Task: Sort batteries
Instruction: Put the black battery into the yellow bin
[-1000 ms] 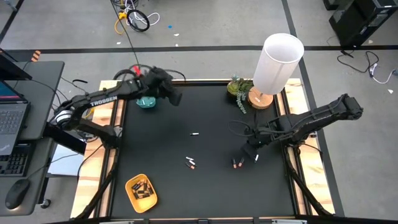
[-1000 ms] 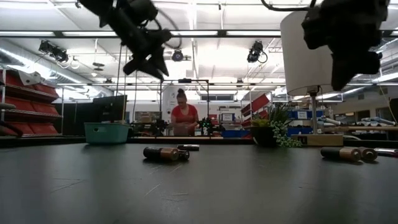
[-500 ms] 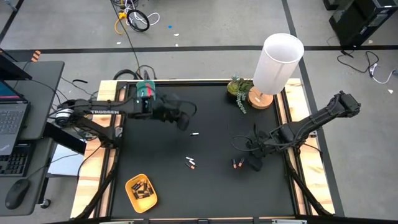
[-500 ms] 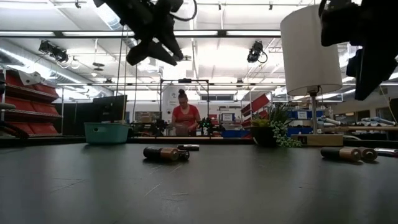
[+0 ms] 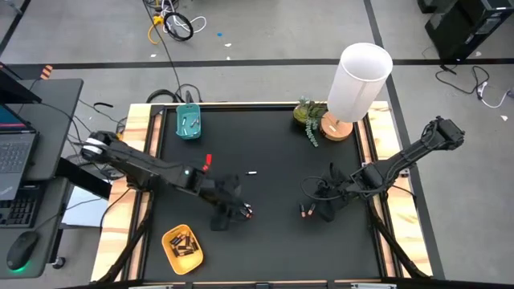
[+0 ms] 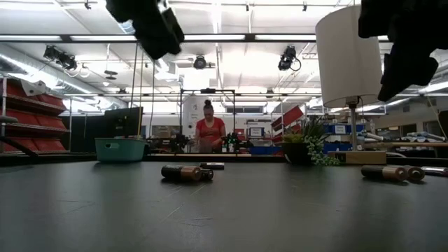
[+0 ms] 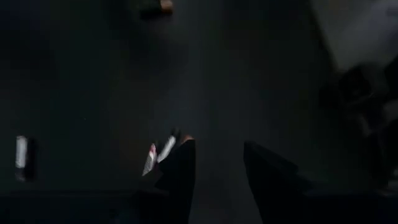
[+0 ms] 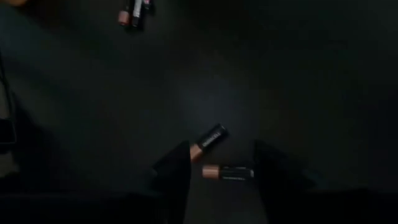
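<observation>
High view: left gripper (image 5: 229,213) spread over batteries (image 5: 246,211) mid-table, right gripper (image 5: 321,209) spread above another pair (image 8: 214,152), a pale one (image 5: 251,172) apart, more in yellow tray (image 5: 169,237).
</observation>
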`<act>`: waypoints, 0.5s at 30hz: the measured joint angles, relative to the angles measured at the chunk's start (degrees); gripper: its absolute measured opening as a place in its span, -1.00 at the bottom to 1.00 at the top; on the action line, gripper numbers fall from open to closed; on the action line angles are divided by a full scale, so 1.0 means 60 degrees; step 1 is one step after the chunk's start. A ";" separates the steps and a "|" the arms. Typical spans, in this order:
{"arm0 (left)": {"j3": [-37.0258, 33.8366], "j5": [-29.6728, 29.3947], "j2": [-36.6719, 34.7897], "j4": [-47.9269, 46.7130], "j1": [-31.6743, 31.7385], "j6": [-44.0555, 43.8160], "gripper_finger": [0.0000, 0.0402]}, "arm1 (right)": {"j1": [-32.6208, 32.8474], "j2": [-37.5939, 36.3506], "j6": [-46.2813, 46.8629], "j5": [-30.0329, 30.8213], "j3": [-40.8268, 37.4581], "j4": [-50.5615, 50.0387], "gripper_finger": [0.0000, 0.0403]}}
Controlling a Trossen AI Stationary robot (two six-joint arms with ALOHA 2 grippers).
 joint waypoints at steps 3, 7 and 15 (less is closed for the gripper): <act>-0.0002 -0.0050 0.0603 -0.0058 -0.0134 -0.0049 -0.24 | 0.0011 0.0000 0.0113 0.0028 0.0000 0.0120 -0.23; -0.0004 -0.0131 0.1356 0.0000 -0.0134 -0.0250 -0.19 | 0.0011 0.0000 0.0529 0.0250 0.0000 0.0241 -0.26; -0.0004 -0.0174 0.2553 0.0250 -0.0134 -0.0259 0.11 | 0.0011 0.0000 0.0645 0.0206 0.0000 0.0701 -0.31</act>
